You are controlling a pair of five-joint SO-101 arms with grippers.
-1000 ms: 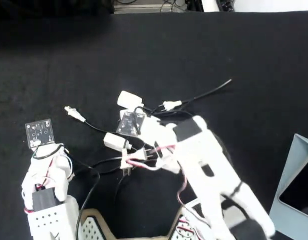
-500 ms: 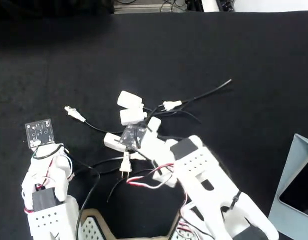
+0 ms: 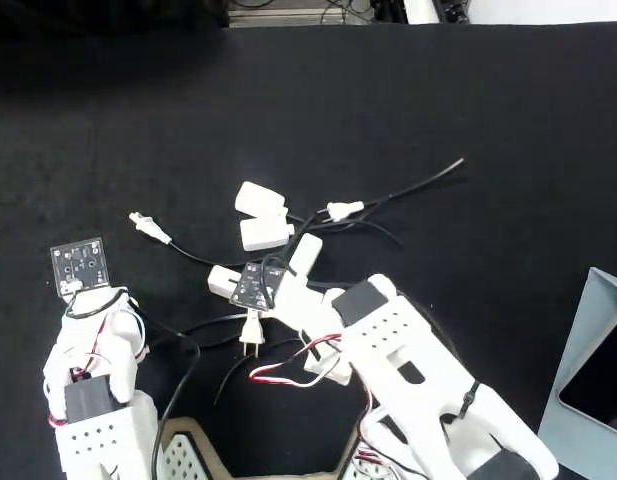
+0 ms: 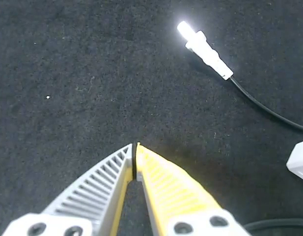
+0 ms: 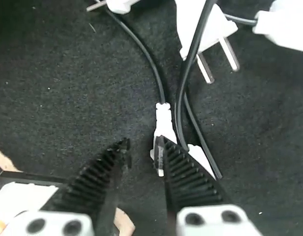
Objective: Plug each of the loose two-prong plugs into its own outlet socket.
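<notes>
While the left gripper lies with its fingers pressed together on nothing, the right gripper has its black fingers spread apart. A small white plug on a black cord lies on the table between them, against one fingertip and not clamped. The right arm ends just beside the middle outlet socket, on the side toward the arm bases. The left arm sits well apart from that socket, to its left. A loose two-prong plug lies between the socket and the left arm, unplugged. Another plug lies near the socket's right side, and a second socket sits just beside its far edge.
</notes>
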